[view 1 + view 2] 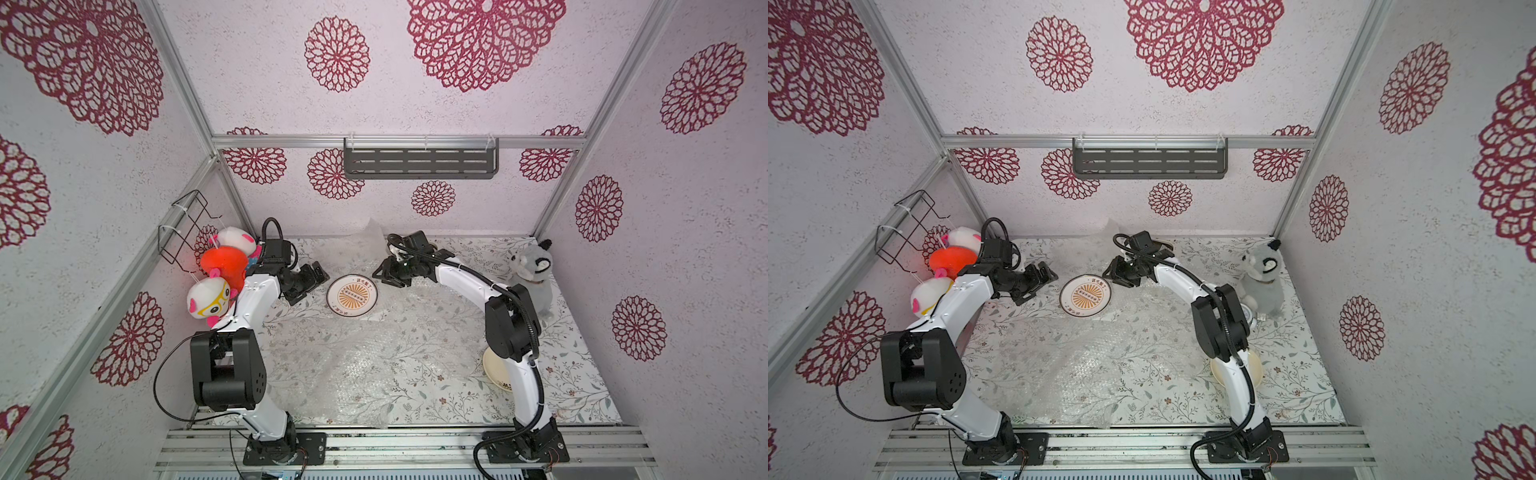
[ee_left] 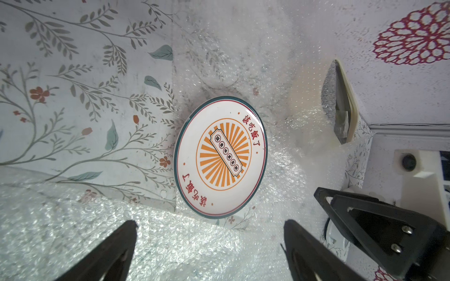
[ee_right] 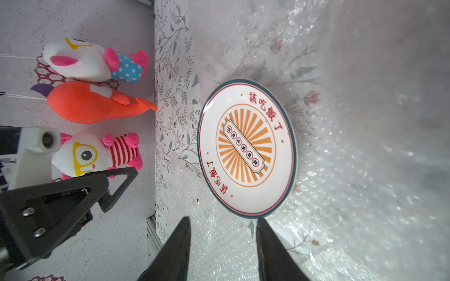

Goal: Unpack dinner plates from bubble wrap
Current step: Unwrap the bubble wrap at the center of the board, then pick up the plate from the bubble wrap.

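On the floral table (image 1: 573, 374), a plate (image 1: 352, 296) lies between the wide left claw (image 2: 210, 222) and half-open right claw (image 3: 222, 218).

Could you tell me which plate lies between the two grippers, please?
The white plate with the orange sunburst, at mid-table; the cream plate sits nearer the front, half hidden behind the right arm.

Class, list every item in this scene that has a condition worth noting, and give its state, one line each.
sunburst plate: unwrapped, lying flat, face up, not gripped.
cream plate: bare, lying flat, partly hidden behind the right arm.
front bubble wrap sheet: spread open, nothing wrapped in it.
left gripper: open, empty, facing the sunburst plate.
right gripper: open, empty, jaws narrower than the left's.
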`<state>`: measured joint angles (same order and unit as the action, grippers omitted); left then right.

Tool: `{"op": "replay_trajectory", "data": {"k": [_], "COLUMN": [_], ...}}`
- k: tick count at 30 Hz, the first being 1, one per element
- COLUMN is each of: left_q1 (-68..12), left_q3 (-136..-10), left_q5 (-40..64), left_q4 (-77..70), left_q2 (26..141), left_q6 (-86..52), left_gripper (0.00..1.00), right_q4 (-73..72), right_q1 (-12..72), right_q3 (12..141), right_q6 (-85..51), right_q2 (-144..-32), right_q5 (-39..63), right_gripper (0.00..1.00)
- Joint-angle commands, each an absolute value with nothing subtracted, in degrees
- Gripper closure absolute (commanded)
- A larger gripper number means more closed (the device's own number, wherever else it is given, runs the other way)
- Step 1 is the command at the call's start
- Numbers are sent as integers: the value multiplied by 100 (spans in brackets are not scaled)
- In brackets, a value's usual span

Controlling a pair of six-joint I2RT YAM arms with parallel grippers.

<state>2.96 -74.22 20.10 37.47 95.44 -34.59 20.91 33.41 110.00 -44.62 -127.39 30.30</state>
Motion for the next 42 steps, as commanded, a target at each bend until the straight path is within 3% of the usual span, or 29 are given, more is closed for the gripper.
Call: {"op": "replay_trajectory", "data": {"k": [1,15,42], "left_q1": [433,466,370], "left_q3": [-7449,-7438,-7369], "left_q5": [2152,2507,2790], "left_q4": [3573,3114,2399], "left_q2": [9804,10499,11548], "left_q6": [-3365,-3403,-3476], "left_gripper": [8,27,45], "right_q4": [2381,2776,2326], "right_q1": [3366,3332,3270], "right_q3": [11420,11603,11714], "right_q6": [-4475,-4241,-4404], "right_q2": [-13125,-13626,-14036], "right_q5": [3155,3217,3819], "right_gripper": [55,55,59]}}
